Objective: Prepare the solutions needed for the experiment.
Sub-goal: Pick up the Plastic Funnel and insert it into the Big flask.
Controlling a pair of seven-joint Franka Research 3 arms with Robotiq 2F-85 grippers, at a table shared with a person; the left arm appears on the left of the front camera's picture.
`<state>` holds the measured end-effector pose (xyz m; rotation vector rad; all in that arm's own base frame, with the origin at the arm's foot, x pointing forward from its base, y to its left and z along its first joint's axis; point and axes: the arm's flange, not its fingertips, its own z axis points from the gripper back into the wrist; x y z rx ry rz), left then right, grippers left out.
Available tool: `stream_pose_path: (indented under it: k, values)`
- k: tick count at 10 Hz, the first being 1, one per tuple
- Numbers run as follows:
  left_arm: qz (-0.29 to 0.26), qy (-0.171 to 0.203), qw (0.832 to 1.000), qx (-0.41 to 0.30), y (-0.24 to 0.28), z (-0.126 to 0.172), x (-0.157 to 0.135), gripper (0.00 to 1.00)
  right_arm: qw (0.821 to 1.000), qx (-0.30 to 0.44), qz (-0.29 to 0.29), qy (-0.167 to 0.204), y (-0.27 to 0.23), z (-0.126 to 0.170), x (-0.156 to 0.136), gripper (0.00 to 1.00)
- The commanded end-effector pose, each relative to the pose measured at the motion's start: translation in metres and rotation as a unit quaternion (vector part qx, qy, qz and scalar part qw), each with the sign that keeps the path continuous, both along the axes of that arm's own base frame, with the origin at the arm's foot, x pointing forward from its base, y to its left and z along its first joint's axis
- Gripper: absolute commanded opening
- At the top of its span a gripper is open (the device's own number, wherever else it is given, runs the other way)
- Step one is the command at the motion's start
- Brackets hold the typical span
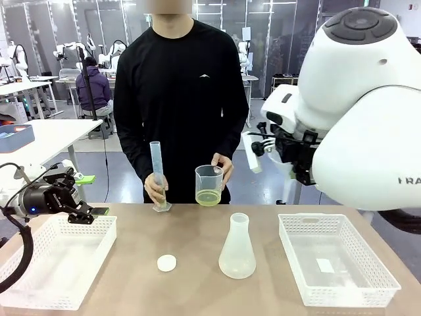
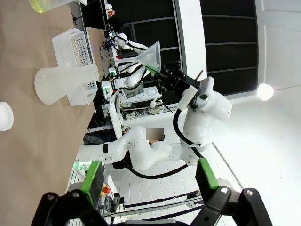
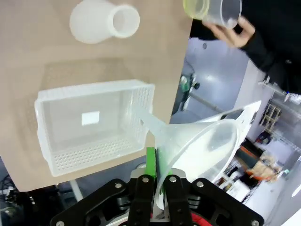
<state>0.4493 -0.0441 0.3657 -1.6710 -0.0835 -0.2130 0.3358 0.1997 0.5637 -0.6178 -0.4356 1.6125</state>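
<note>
Gripping funnel [image 3: 202,146] rim, right fingers [image 3: 150,162] high, left fingers [image 1: 100,211] spread near basket [image 1: 52,263] edge

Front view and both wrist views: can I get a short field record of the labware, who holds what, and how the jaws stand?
solution: pale yellow-green, shallow layer in the beaker
beaker: held by the person's hand
graduated cylinder: upright at the table's far edge, the person's other hand on it
flask: upright mid-table, white cap beside it
right gripper: jaws shut on the funnel
left gripper: jaws open, holding nothing
</note>
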Motion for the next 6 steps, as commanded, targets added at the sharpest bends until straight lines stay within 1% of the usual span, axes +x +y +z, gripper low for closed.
stream_pose_path:
  k: [1, 2, 4, 6]
  values:
    - [0.0, -0.001, 1.0, 0.0, 0.0, 0.0, -0.001, 1.0, 0.998, 0.003, 0.06, -0.013, 0.009, -0.007, -0.002, 0.04]
    - [0.0, -0.001, 1.0, 0.0, 0.0, 0.0, -0.001, 1.0, 0.997, 0.005, 0.075, 0.006, 0.02, -0.008, -0.004, 0.04]
    - [0.0, -0.001, 1.0, 0.0, 0.0, 0.0, -0.001, 1.0, 0.994, 0.005, 0.112, 0.012, 0.042, -0.01, -0.01, 0.04]
    - [0.0, -0.001, 1.0, 0.0, 0.0, 0.0, -0.001, 1.0, 0.991, 0.017, 0.136, 0.011, 0.053, -0.011, -0.011, 0.04]
